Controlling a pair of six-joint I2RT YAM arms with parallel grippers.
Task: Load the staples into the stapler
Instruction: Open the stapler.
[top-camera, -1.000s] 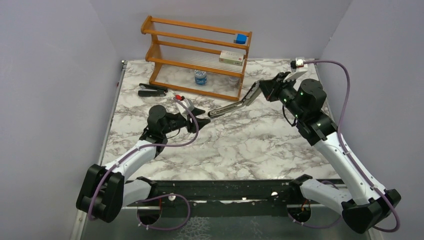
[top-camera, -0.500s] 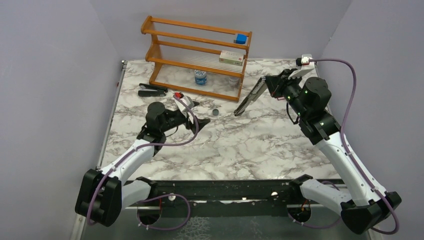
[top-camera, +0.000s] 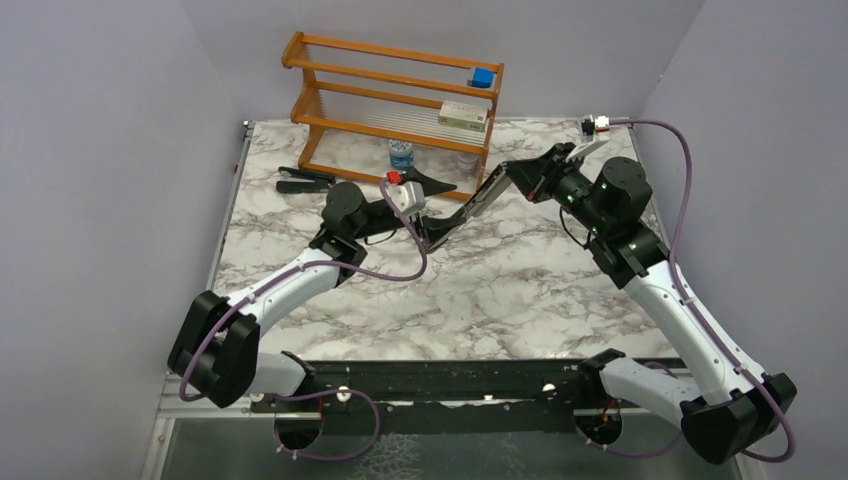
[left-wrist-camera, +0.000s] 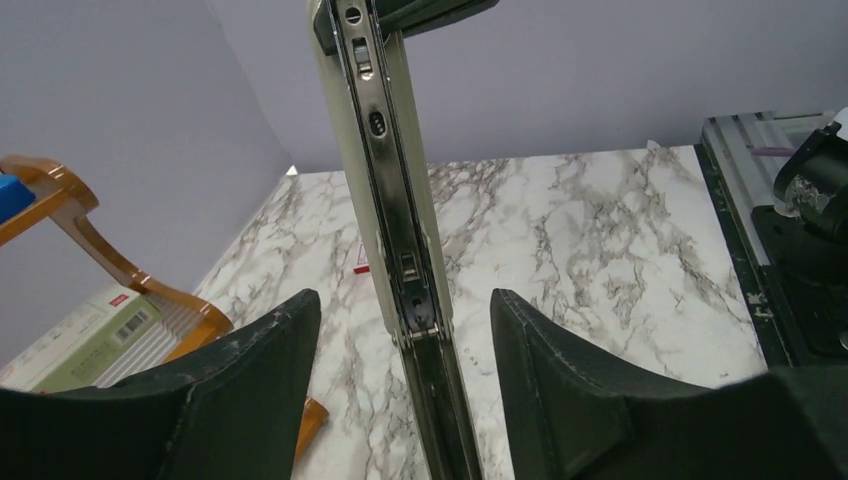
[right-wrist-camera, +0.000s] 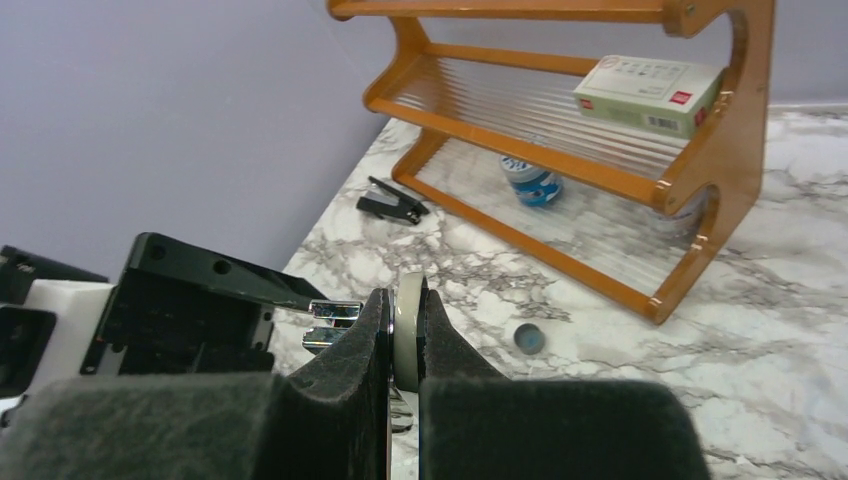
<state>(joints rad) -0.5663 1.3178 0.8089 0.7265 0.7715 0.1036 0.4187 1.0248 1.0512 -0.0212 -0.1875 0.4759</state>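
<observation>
The right gripper (top-camera: 532, 170) is clamped on one end of the stapler (top-camera: 488, 196) and holds it in the air over the far middle of the table (top-camera: 500, 290). From there the stapler slopes down to the left, toward the left gripper (left-wrist-camera: 400, 335).

The top view shows both arms meeting in front of the rack (top-camera: 492, 130), but not how the left fingers stand. The left wrist view does. The fingers (left-wrist-camera: 250, 370) are spread wide, and the stapler's silver channel runs straight up between them with a gap on each side, so they touch nothing.

The right wrist view shows its own two pads pressed tight on a thin pale bar of the stapler, with the left gripper's black body just beyond, to the left. Only this view makes clear a small dark cap (right-wrist-camera: 529, 338) lying on the table near the rack's foot. It also shows a box (right-wrist-camera: 650, 92) on a shelf and a blue-and-white bottle (right-wrist-camera: 530, 180) under the rack.

A small black tool (top-camera: 305, 181) lies far left, well apart from both grippers.

I cannot make out the staples in any view.
</observation>
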